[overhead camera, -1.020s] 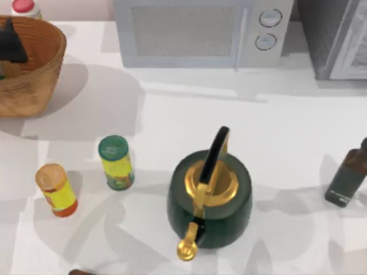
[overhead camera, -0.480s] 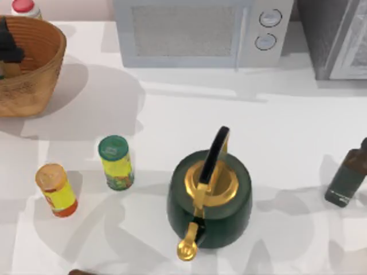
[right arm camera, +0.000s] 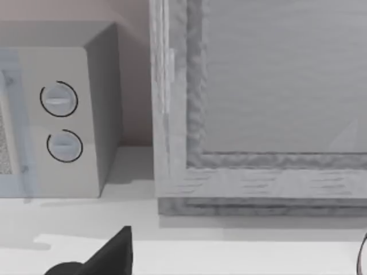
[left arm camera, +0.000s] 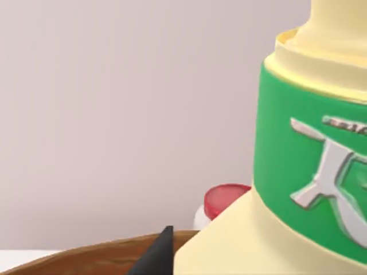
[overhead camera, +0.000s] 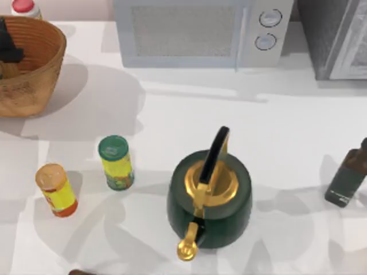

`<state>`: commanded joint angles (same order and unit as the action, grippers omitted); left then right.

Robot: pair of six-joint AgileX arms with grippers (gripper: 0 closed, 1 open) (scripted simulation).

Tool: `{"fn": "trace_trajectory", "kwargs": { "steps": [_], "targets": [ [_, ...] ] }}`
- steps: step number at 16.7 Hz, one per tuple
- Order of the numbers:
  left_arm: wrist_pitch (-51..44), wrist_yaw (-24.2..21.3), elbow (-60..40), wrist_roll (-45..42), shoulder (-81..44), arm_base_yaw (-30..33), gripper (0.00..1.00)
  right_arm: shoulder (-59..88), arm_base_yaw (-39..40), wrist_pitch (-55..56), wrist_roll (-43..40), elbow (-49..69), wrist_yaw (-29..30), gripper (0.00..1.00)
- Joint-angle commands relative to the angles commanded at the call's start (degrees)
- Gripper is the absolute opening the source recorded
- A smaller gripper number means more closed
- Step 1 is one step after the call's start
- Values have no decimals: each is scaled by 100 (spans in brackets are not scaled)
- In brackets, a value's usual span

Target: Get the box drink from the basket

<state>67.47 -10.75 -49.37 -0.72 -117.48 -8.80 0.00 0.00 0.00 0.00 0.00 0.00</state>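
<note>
Your left gripper (overhead camera: pixel 7 46) sits inside the basket (overhead camera: pixel 40 63) at the far left; can't tell whether its fingers grip. Left wrist view puts the box drink (left arm camera: pixel 298 172) right against it, above the basket rim, with a red-capped bottle (left arm camera: pixel 221 200) behind. Right arm parked well back from the microwave (right arm camera: pixel 57 114).

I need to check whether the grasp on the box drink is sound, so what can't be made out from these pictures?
- Left end effector: in the top view it is a dark shape in the basket, cut by the left edge; finger state unreadable.
- Box drink: the left wrist view's edges crop it; contact points hidden.
- Right end effector: the right wrist view's lower edge cuts its dark tip, well short of the microwave.
</note>
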Motion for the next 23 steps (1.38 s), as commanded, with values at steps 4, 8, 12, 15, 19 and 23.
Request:
{"fn": "trace_trajectory", "kwargs": {
  "steps": [4,8,12,15,19,23],
  "targets": [
    [0,0,0,0,0,0,0,0,0,0,0,0,0,100],
    [0,0,0,0,0,0,0,0,0,0,0,0,0,100],
    [-220,2,-139,-15,326,-37,0,0,0,0,0,0,0,100],
    [-922,10,-477,-23,774,-34,0,0,0,0,0,0,0,100],
    [-2366,20,-892,-24,1374,-30,0,0,0,0,0,0,0,100],
    [-3379,32,-1369,-25,2008,-27,0,0,0,0,0,0,0,100]
  ]
}}
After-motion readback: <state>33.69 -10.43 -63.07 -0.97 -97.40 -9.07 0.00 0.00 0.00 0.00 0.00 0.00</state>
